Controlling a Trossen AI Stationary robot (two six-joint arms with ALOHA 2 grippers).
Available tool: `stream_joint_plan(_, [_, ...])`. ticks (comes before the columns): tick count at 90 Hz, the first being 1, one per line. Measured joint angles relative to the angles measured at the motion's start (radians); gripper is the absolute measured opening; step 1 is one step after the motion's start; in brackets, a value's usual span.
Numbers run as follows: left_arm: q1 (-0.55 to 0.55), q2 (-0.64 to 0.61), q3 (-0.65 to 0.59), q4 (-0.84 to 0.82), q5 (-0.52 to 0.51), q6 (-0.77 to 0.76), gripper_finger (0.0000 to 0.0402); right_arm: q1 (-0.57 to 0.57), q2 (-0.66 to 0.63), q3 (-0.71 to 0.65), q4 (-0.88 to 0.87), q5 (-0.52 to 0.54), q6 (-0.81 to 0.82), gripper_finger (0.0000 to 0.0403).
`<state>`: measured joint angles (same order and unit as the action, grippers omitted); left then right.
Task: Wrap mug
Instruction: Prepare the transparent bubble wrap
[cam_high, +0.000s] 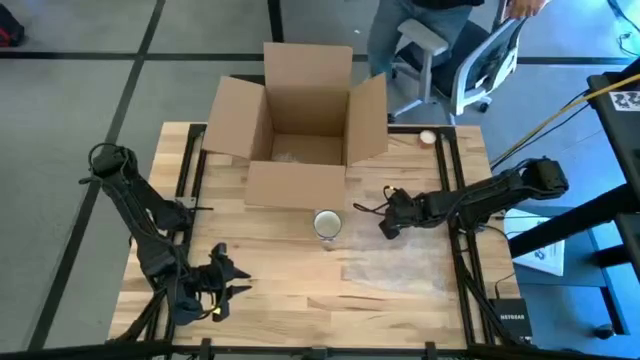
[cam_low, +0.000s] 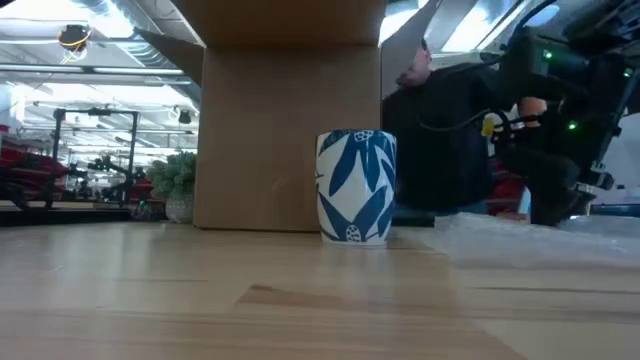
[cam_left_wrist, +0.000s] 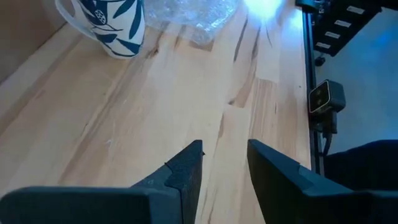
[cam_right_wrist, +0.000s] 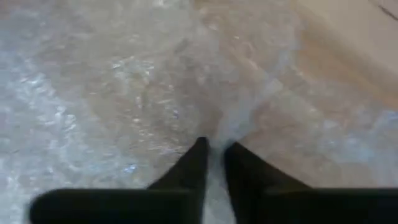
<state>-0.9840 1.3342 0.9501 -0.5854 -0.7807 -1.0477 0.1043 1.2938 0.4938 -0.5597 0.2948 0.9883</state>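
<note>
beside the mug (cam_low: 357, 186), only low view and left wrist view show blue leaves.

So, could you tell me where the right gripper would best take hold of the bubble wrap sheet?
Probably at an edge, from above. The bubble wrap lies flat on the table, so only a thin rim can be pinched. The right gripper is at the sheet's edge beside the mug, a sensible place to lift it. The left gripper waits far off.
</note>
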Motion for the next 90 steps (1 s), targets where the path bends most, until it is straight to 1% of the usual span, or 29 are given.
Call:
stream_joint_plan(8, [0.000, 0.000, 0.000, 0.000, 0.000, 0.000, 0.0111, 0.000, 0.000, 0.035, -0.040, 0.003, -0.008, 0.0014])
stream_joint_plan(14, [0.000, 0.000, 0.000, 0.000, 0.000, 0.000, 0.0111, 0.000, 0.000, 0.076, -0.090, 0.005, -0.034, 0.0007])
stream_joint_plan(31, [0.000, 0.000, 0.000, 0.000, 0.000, -0.007, 0.0111, 0.002, 0.000, 0.237, -0.252, 0.008, -0.111, 0.0003])
stream_joint_plan(41, [0.000, 0.000, 0.000, 0.000, 0.000, -0.007, 0.0111, 0.036, 0.000, 0.336, -0.326, 0.025, -0.134, 0.0001])
stream_joint_plan(51, [0.000, 0.000, 0.000, 0.000, 0.000, -0.007, 0.0111, 0.098, 0.000, 0.420, -0.387, 0.047, -0.126, 0.0001])
stream_joint_plan(64, [0.000, 0.000, 0.000, 0.000, 0.000, -0.006, 0.0111, 0.197, 0.000, 0.481, -0.393, 0.058, -0.074, 0.0000])
stream_joint_plan(90, [0.000, 0.000, 0.000, 0.000, 0.001, -0.012, 0.0111, 0.414, 0.000, 0.496, -0.287, 0.048, -0.016, 0.0000])
